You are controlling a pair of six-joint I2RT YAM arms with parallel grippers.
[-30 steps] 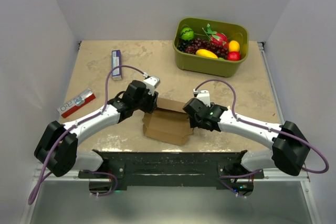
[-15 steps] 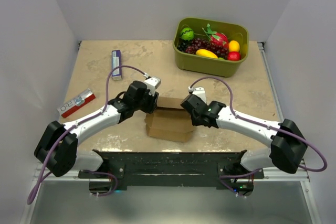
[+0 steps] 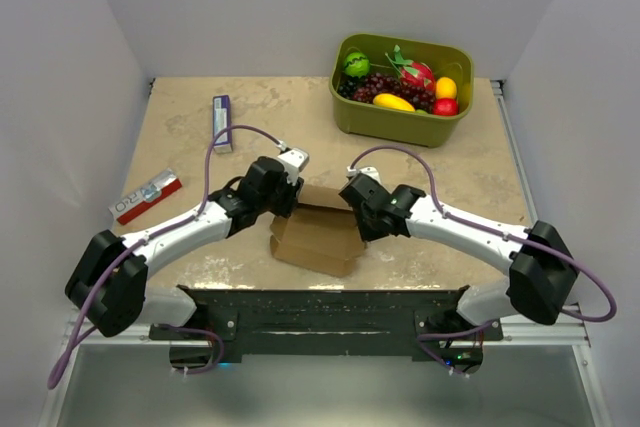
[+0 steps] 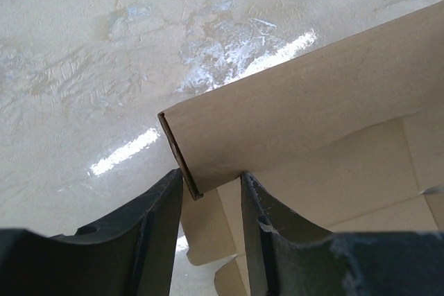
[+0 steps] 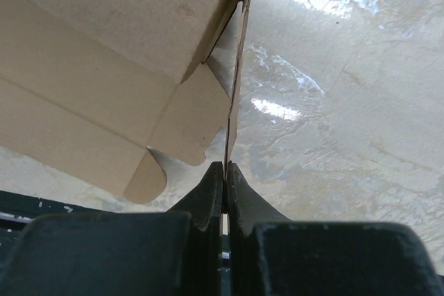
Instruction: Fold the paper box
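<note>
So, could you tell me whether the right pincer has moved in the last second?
Yes: the right pincer slid left, relative to the green bin.

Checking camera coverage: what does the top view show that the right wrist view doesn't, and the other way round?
Top only: both arms, the left gripper at the left end of the paper box, the fruit bin, the purple-and-white box and the red-and-white box.
Right wrist only: the right gripper pinched shut on a thin upright edge of the cardboard, with a rounded tab beside it.
Both: the brown paper box, partly folded, on the marbled table.
</note>
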